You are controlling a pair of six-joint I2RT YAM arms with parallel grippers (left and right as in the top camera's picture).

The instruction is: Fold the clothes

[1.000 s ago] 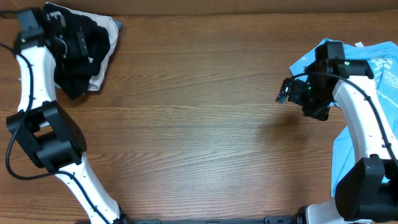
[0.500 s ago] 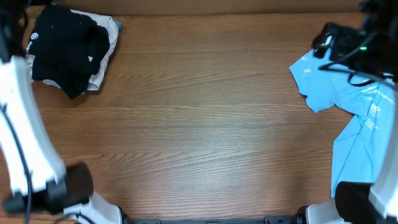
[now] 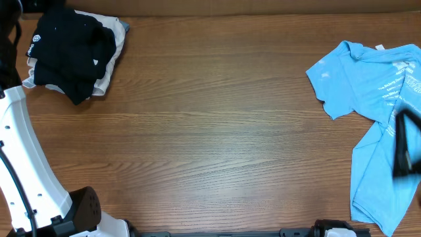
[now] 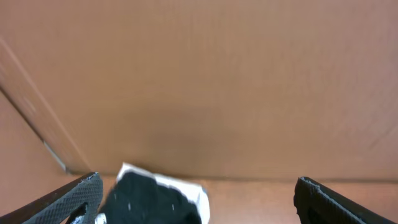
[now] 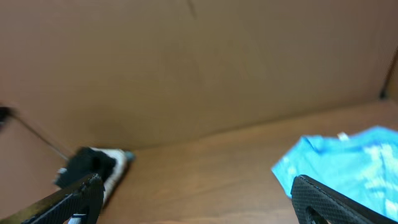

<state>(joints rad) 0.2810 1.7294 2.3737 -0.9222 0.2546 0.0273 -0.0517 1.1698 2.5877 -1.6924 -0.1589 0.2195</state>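
Observation:
A black T-shirt [image 3: 69, 49] lies crumpled on a light one at the table's far left; it also shows in the left wrist view [image 4: 152, 199] and the right wrist view [image 5: 87, 165]. A light blue T-shirt [image 3: 378, 118] with white print lies spread at the right edge, also seen in the right wrist view [image 5: 348, 168]. My left gripper [image 4: 198, 202] is open and empty, raised high near the black shirt. My right gripper [image 5: 198, 199] is open and empty, raised and looking across the table. In the overhead view only a blurred dark part of the right arm [image 3: 406, 145] shows.
The wooden table [image 3: 210, 131] lies between the two piles. A brown cardboard wall [image 4: 199, 81] stands behind the table. The left arm's white link [image 3: 23, 164] runs along the left edge.
Both arms have pulled back and up from the shirts. The right arm left the blue shirt, which now lies uncovered, and swung down the right edge. The left arm withdrew from the black shirt.

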